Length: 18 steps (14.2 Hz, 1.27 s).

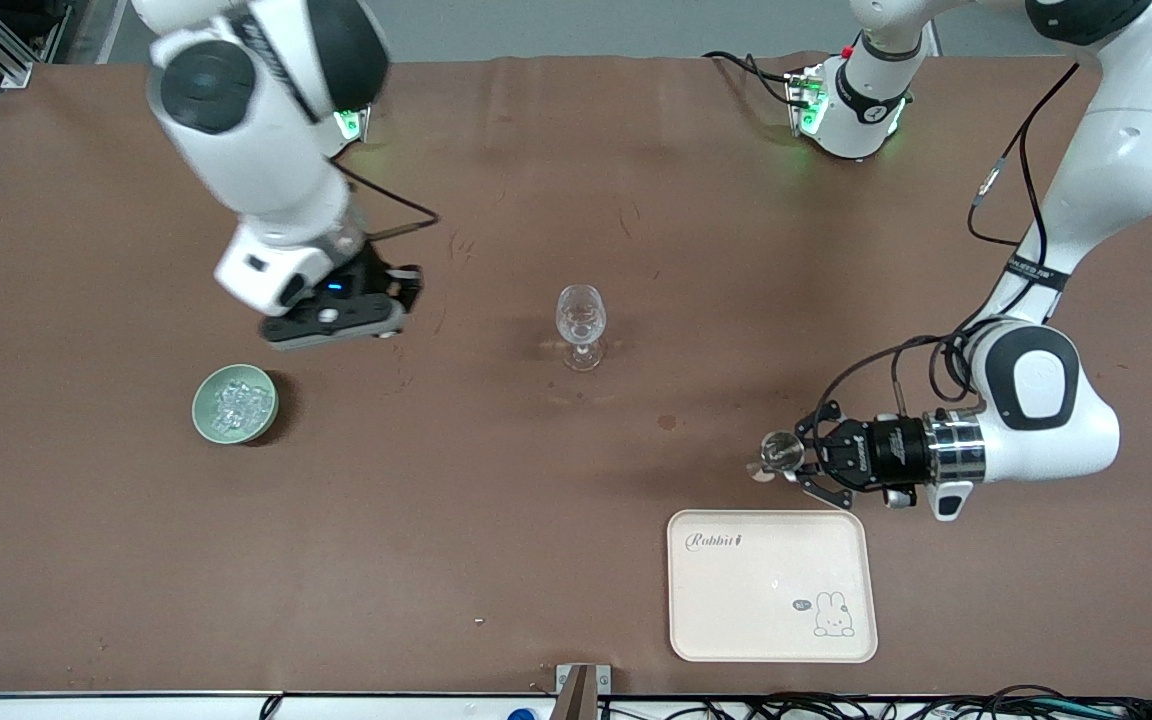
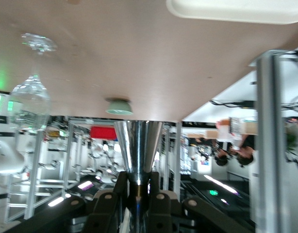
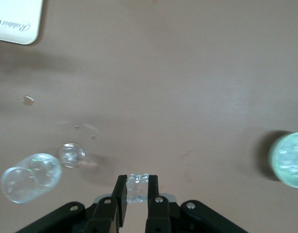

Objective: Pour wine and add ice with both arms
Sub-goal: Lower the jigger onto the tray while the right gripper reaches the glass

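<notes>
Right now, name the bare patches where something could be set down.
The cream plastic tray is bare. Brown tabletop is free between the green bowl of ice cubes, the clear stemmed glass and the tray. Crowded: above the tray, where the left gripper holds a metal cup. The right gripper pinches an ice cube.

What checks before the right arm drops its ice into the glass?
1. Ice cube pinched in right hand: ok.
2. Right hand over the wine glass: not ok, it hangs over bare table between the green ice bowl and the glass.
3. Wine glass upright on the table: ok.
4. Wine already in the glass: cannot tell, it looks clear.
5. Left hand clear of the glass: ok, it holds a metal jigger roughly upright above the tray's edge, toward the left arm's end.
6. Ice left in the bowl: ok.
</notes>
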Tool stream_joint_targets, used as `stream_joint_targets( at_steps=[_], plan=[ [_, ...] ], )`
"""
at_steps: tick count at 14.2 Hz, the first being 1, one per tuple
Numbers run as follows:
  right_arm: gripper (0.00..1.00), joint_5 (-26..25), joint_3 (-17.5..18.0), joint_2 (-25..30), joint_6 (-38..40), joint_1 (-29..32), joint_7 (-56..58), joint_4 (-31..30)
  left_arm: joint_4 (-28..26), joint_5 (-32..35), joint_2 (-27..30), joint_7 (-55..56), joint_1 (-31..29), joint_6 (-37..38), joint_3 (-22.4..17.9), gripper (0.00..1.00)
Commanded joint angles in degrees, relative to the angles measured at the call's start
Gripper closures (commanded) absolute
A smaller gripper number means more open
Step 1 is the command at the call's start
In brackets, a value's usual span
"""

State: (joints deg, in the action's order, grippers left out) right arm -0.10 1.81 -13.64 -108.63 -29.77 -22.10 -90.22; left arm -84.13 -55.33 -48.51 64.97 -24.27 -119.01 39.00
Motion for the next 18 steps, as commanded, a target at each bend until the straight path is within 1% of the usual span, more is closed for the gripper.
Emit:
stream_joint_targets(
  at_steps=[1,3,4,6,7,9,13,15,18],
  plan=[
    [1.00,-0.08,-0.49,-6.73,-0.71,-5.37,-7.84,5.38,5.98,-2.85,-4.57,-1.25,0.88,0.63,-2.51,0.99],
    [1.00,0.01,-0.49,-9.46,-0.88,-8.36,-12.76,7.24,8.27,-2.85,-6.77,-1.16,1.24,-3.05,-3.14,0.99],
    [1.00,0.01,-0.49,-9.91,-1.41,-9.59,-14.44,7.33,8.80,-2.85,-7.65,-1.25,1.15,-4.89,-3.23,0.99],
    [1.00,1.49,-0.49,-10.87,-3.33,-11.53,-15.94,7.33,10.64,-2.85,-9.49,-2.03,0.98,-5.00,-4.36,0.99],
    [1.00,2.02,-0.49,-11.92,-3.95,-12.76,-17.34,7.33,11.96,-2.85,-11.59,-2.30,0.98,-5.09,-4.63,0.99],
    [1.00,2.12,-0.58,-13.34,-6.15,-15.22,-19.63,7.33,14.07,-2.85,-13.89,-2.65,1.06,-5.26,-4.72,0.99],
    [1.00,2.12,-0.58,-14.48,-6.33,-16.37,-19.99,7.33,14.34,-2.85,-16.87,-9.15,1.24,-9.21,-4.63,0.99],
    [1.00,2.29,-0.58,-14.48,-6.33,-16.37,-19.99,7.33,15.74,-3.11,-19.16,-9.42,1.07,-9.40,-4.63,0.99],
    [1.00,2.29,-0.58,-14.48,-6.33,-16.37,-19.91,7.25,16.10,-4.77,-20.04,-9.60,1.24,-9.92,-4.63,0.96]
  ],
)
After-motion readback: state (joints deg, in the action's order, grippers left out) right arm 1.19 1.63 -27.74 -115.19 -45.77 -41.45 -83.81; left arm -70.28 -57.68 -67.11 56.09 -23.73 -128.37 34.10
